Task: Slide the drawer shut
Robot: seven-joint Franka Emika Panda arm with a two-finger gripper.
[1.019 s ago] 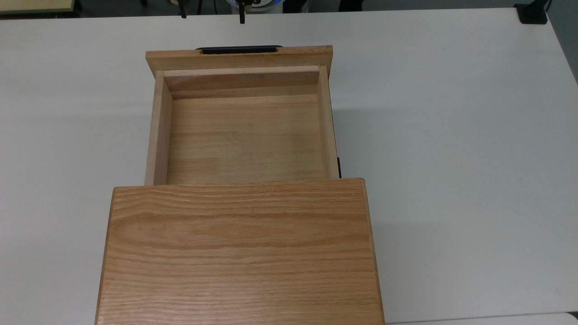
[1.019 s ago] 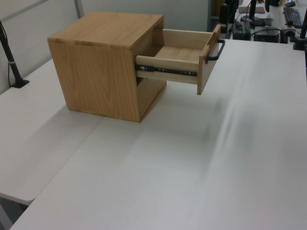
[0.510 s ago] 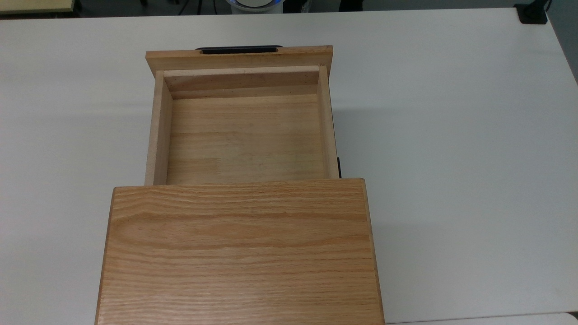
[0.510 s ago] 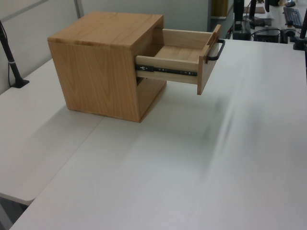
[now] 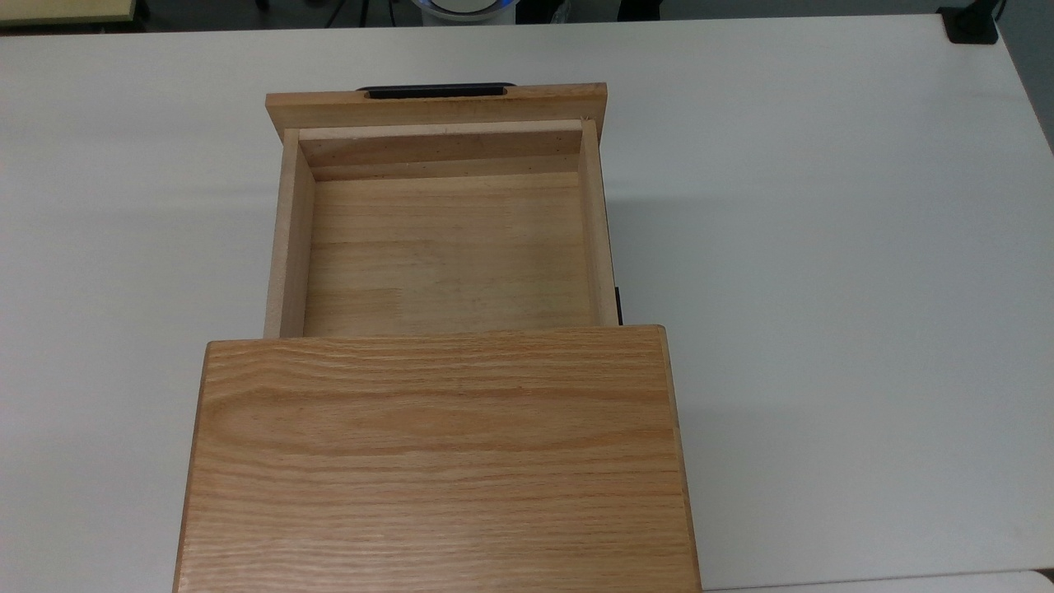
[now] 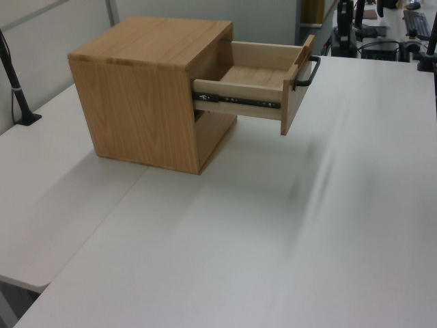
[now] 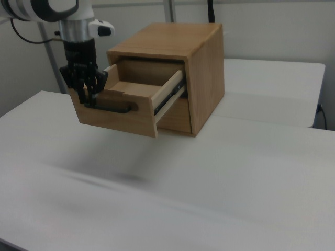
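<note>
The drawer (image 5: 445, 247) is a shallow light-wood tray, pulled far out of the oak cabinet (image 5: 436, 461) and empty inside. Its wider front panel (image 7: 118, 117) carries a thin black bar handle (image 7: 112, 107), which also shows in the top view (image 5: 436, 89) and the left view (image 6: 308, 72). In the right view my gripper (image 7: 87, 101) points downward at the right view's left end of the front panel, reaching below its top edge to the handle. It holds nothing that I can see. The top view does not show the gripper.
The cabinet stands on a white table (image 5: 823, 247) with wide bare surface on both sides and in front of the drawer. A black clamp (image 5: 972, 25) sits at the table's far corner. The robot's base (image 5: 465, 7) is beyond the far edge.
Two dark gripper parts seen at the upper edge of the top view a second ago have left that view. The drawer stays pulled out by the same amount.
</note>
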